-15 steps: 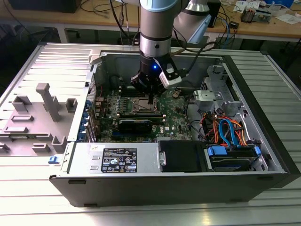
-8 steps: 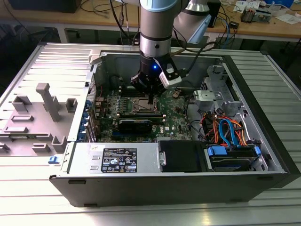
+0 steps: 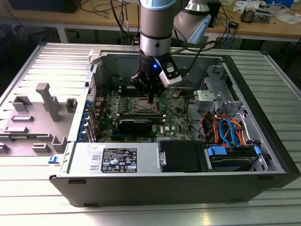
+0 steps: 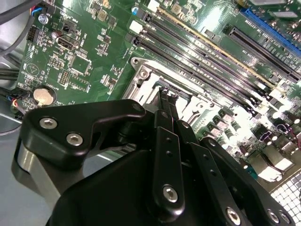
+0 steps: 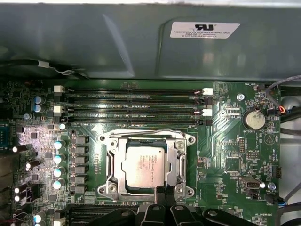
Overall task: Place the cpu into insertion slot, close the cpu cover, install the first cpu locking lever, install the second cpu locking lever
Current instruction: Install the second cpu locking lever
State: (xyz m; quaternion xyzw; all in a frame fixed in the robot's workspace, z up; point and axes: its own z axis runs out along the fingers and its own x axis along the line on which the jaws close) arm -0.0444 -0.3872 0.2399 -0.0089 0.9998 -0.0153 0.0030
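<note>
In the first wrist view the cpu (image 5: 144, 165) lies flat inside the insertion slot (image 5: 109, 162), framed by the cpu cover (image 5: 178, 157), which is down around it. The claw (image 5: 163, 194), fingers pressed together and holding nothing, sits at the socket's edge on the motherboard (image 5: 225, 155)

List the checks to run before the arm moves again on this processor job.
1. Chip lies flat and square in the board: ok.
2. Cover is down around the chip: ok.
3. Both locking levers hooked: cannot tell.
4. Gripper sits at the cover's edge, jaws together: ok.
5. Memory slots are apart from the gripper: ok.
</note>
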